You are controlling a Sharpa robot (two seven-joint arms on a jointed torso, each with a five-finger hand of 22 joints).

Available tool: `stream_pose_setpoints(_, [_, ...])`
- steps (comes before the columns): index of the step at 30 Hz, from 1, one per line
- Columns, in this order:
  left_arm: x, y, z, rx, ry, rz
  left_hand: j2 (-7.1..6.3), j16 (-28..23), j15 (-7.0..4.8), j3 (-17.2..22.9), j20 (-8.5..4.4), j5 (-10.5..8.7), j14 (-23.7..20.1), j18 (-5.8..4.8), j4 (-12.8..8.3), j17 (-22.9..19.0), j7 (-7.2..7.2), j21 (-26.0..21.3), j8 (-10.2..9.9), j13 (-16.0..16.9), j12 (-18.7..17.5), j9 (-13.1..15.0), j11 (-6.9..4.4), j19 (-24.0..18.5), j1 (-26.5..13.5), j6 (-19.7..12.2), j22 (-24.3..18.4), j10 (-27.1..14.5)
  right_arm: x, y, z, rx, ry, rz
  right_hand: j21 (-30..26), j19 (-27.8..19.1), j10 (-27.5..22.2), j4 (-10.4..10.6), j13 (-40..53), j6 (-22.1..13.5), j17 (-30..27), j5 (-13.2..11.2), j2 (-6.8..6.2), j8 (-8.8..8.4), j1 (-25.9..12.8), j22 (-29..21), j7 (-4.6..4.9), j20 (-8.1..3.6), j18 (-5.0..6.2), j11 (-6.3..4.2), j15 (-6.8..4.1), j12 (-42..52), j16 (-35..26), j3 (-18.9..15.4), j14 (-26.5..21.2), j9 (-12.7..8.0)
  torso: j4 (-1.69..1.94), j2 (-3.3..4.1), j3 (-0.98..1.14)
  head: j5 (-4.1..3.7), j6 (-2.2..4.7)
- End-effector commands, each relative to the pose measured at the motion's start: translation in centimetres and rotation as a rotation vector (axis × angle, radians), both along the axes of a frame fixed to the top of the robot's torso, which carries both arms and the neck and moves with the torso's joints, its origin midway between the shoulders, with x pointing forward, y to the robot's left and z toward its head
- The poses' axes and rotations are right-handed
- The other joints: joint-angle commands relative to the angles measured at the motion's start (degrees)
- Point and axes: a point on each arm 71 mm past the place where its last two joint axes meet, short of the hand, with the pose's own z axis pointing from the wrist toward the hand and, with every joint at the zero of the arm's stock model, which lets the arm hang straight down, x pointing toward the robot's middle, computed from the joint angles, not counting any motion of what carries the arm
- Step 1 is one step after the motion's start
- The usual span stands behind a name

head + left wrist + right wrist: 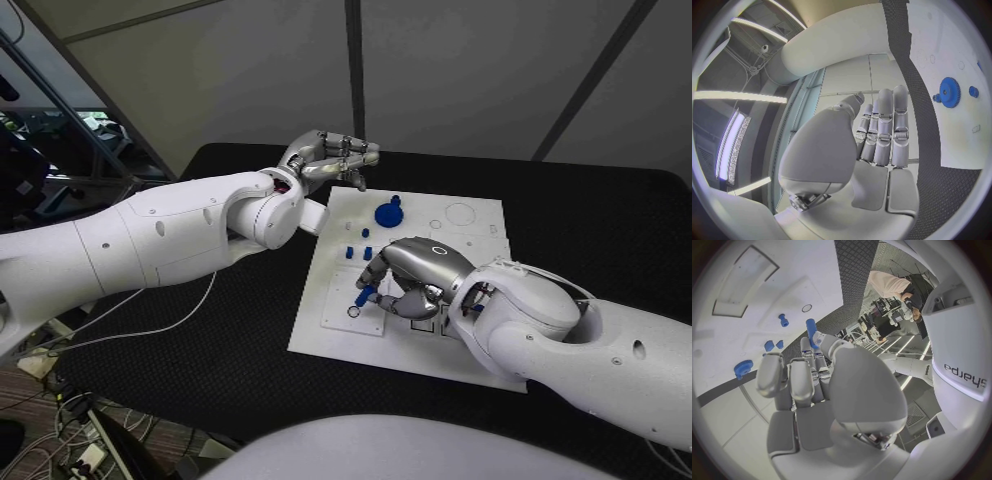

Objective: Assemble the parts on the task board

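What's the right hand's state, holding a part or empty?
Holding. The right hand pinches a blue peg at its fingertips above the task board; the peg sticks out beyond them.

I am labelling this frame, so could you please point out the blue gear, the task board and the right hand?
blue gear (388, 213): head view, centre of the gear's face.
task board (469, 238): head view, bare white area near its far right corner.
right hand (418, 270): head view, silver back of the hand.

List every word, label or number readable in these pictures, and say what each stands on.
"sharpa", seen mirrored and upside down, on the robot's white right arm casing in the right wrist view.
Faint outline marks on the white task board: not readable as text.
Nothing else is legible.
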Motion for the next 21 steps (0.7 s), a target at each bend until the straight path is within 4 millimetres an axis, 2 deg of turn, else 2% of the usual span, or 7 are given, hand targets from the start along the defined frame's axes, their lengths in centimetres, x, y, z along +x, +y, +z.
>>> stream_pose_setpoints(1, [0.0,-0.1,0.1,-0.008,-0.006,-0.011,-0.10,-0.3,0.17,0.4,-0.06,-0.14,-0.1,-0.79,0.1,0.0,0.08,-0.2,0.2,0.0,0.2,0.0,0.06,-0.5,-0.6,-0.3,-0.1,-0.5,-0.2,0.5,-0.3,-0.027,-0.043,0.050,0.3,0.2,0.3,-0.1,0.0,0.3,0.1,0.3,-0.02,0.23,-0.4,0.1,-0.02,0.14,-1.02,0.05,-0.37,-0.4,0.4,0.4,1.3,0.0,0.01,-0.04,0.05,0.42,-0.24])
stream_pose_setpoints(11, [0.0,-0.2,0.1,-0.009,-0.006,-0.015,-0.10,-0.3,0.17,0.4,-0.06,-0.14,-0.1,-0.79,0.1,0.0,0.08,-0.2,0.2,0.0,0.2,0.0,0.06,-0.5,-0.6,-0.3,-0.1,-0.5,0.2,1.0,-1.4,-0.051,-0.051,0.054,0.4,0.2,0.4,-0.3,0.0,0.4,0.2,0.4,-0.13,0.21,-0.6,0.2,0.00,0.14,-1.03,0.07,-0.37,-0.5,0.4,0.4,1.3,0.0,0.09,-0.02,-0.01,0.70,-0.34])
stream_pose_setpoints(14, [0.0,-0.3,0.1,-0.009,-0.005,-0.016,-0.10,-0.3,0.17,0.4,-0.06,-0.14,-0.1,-0.79,0.1,0.0,0.08,-0.2,0.2,0.0,0.2,0.0,0.06,-0.5,-0.6,-0.3,-0.1,-0.5,0.3,1.2,-1.6,-0.057,-0.051,0.053,0.5,0.3,0.4,-0.3,0.0,0.4,0.2,0.5,-0.14,0.20,-0.6,0.3,0.00,0.14,-1.05,0.08,-0.36,-0.5,0.4,0.4,1.3,0.0,0.03,0.00,0.03,0.98,-0.42])
stream_pose_setpoints(21, [0.0,-0.3,0.1,-0.009,-0.004,-0.017,-0.10,-0.3,0.17,0.4,-0.06,-0.14,-0.1,-0.79,0.1,0.0,0.08,-0.2,0.2,0.0,0.2,0.0,0.06,-0.5,-0.6,-0.3,-0.1,-0.5,0.4,1.4,-2.2,-0.083,-0.047,0.057,0.5,0.3,0.4,-0.3,0.0,0.4,0.2,0.5,-0.17,0.20,-0.7,0.3,0.01,0.15,-1.06,0.08,-0.35,-0.5,0.4,0.4,1.3,0.0,0.03,0.01,0.03,1.08,-0.57])
